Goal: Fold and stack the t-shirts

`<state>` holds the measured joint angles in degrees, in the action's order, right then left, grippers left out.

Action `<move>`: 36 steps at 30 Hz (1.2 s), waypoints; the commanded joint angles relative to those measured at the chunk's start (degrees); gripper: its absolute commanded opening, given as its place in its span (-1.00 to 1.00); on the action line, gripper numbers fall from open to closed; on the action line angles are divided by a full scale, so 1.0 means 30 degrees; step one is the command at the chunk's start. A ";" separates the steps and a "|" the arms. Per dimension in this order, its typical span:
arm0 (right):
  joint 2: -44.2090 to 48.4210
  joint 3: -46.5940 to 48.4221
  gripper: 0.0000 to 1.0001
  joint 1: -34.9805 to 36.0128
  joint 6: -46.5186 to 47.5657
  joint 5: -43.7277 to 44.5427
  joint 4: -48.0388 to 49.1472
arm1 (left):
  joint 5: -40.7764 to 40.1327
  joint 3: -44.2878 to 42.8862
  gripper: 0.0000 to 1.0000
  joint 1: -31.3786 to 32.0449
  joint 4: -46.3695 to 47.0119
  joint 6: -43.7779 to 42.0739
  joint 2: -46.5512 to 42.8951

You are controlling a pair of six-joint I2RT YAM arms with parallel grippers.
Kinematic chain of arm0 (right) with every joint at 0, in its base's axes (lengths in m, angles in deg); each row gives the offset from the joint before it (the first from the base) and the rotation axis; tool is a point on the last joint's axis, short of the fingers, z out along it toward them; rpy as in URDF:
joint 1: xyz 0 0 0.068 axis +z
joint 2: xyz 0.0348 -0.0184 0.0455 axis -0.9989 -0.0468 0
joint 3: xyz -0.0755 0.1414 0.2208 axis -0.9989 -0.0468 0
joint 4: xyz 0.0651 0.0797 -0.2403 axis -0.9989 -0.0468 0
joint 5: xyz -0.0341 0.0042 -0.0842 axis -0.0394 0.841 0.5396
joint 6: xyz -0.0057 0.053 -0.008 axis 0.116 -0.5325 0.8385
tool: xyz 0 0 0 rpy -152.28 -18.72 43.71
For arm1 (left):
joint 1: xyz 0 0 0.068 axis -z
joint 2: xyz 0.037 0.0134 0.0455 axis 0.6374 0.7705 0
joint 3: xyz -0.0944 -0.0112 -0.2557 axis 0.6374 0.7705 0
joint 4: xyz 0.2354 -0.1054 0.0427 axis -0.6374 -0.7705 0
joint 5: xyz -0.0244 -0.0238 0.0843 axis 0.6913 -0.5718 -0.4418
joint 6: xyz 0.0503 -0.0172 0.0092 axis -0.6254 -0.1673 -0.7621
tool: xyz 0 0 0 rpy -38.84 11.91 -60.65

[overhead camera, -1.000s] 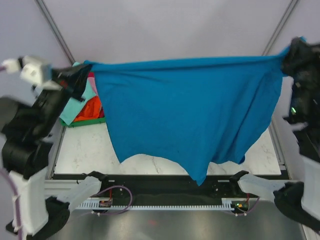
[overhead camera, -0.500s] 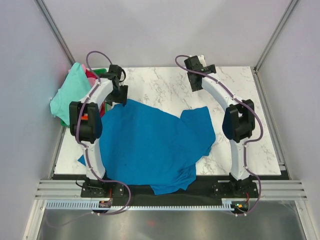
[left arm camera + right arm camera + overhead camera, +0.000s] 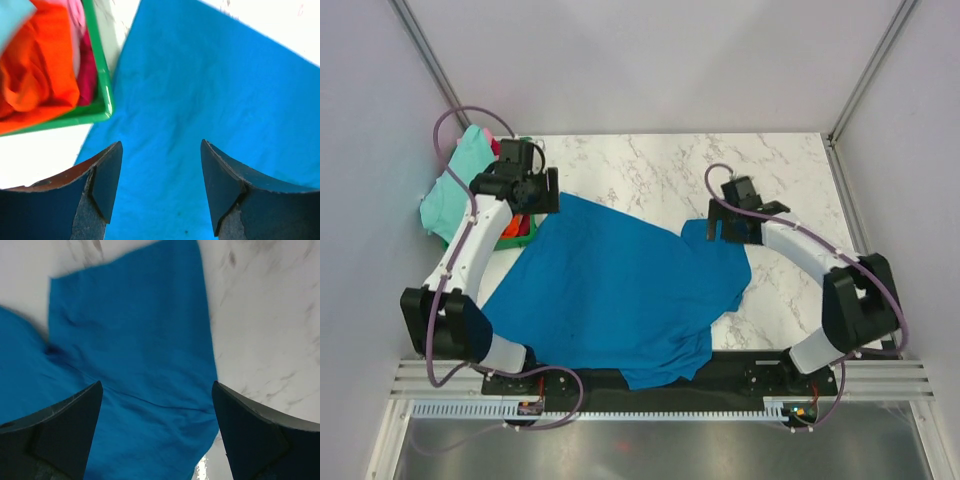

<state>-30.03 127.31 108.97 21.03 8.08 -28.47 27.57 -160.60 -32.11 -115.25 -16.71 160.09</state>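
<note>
Since a second ago, the blue t-shirt [image 3: 620,290] has been let go. Back then it was held up in the air, pulled tight between both arms. Now it is spread out on the table [image 3: 660,165].

It is laid over the left and middle part of the table. Its lower end is hung a little over the near edge. It is not flat. Folds and bumps can be seen by the near edge, and one flap is stuck out toward the right side.

The left gripper [image 3: 540,194] is held over the far left corner of the blue t-shirt, close to the green basket [image 3: 102,85]. Its two fingers are kept apart and nothing is held between them. Blue cloth is seen under them.

The right gripper [image 3: 728,224] is held over the flap on the right. Its fingers are spread wide and nothing is pinched. Blue cloth and bare white table are seen below it.

The green basket is set at the left edge of the table, near the far corner. An orange-red shirt [image 3: 35,65] and a magenta shirt [image 3: 89,65] are stuffed inside it. A bit of pink shirt [image 3: 75,12] is seen there too. A mint-green shirt [image 3: 455,185] is hung over the far left side of the basket.
</note>
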 commanded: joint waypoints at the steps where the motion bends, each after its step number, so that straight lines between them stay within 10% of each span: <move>1: -0.1216 -0.1247 0.96 -0.0010 -0.1365 -0.2029 0.1809 | 0.1336 0.2603 0.41 0.0316 0.0518 0.0940 -0.1818; 15: -1.0354 0.4079 0.96 -0.1265 -0.2098 -0.2031 0.1665 | 0.2215 0.7595 0.34 0.0493 0.4124 0.0676 -0.6893; 28: -2.2564 2.4786 0.96 -0.4461 -0.1864 -0.1561 -0.3725 | 0.1952 0.7742 0.22 0.0493 0.4154 0.0530 -0.6981; 36: -2.3075 2.5793 0.96 -0.5048 0.0242 -0.2823 0.2281 | 0.1864 0.7771 0.18 0.0522 0.4182 0.0442 -0.6688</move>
<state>-97.24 205.53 93.69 18.65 1.30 -25.74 33.56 -137.34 -30.58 -104.91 -15.90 140.38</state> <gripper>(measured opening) 0.982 0.593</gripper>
